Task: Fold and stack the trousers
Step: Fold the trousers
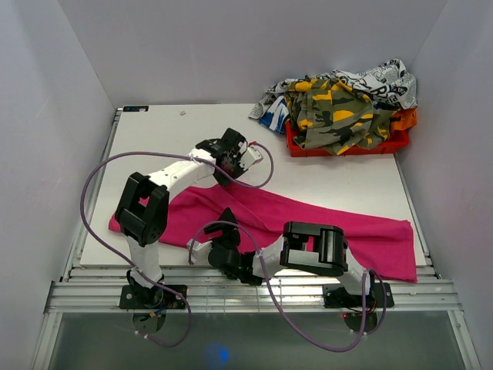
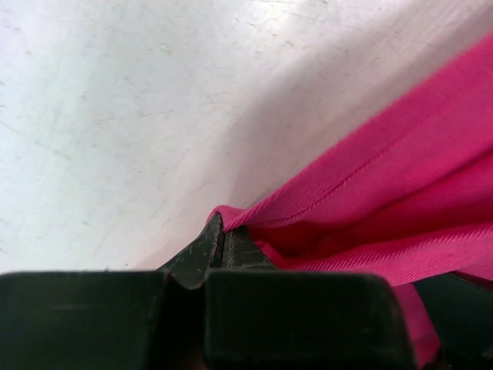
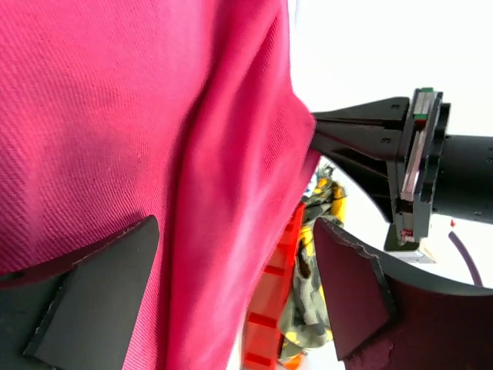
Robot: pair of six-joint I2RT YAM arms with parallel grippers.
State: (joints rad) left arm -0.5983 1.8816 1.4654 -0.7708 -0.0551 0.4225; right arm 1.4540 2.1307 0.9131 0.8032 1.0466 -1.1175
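**Top view:** bright, even, diffuse overhead light. Walls (image 1: 231, 46) and worktop (image 1: 339, 185) read near-white, no hard glare. Shadows faint, soft-edged. Sharp throughout; slight wide-angle bend at frame edges.

**Left wrist view:** worktop washed out toward top, w/ mild glare top centre. Broad soft shadow runs along edge of trousers (image 2: 400, 177). Fabric stitching in focus. Left hand (image 2: 222, 231) in fg is dark, close to lens, blurred.

**Right wrist view:** bkgd overexposed, whites blown out top right. Fabric weave sharp at left, softer toward right. Right hand (image 3: 231, 293) underexposed, near-silhouette, edges soft.
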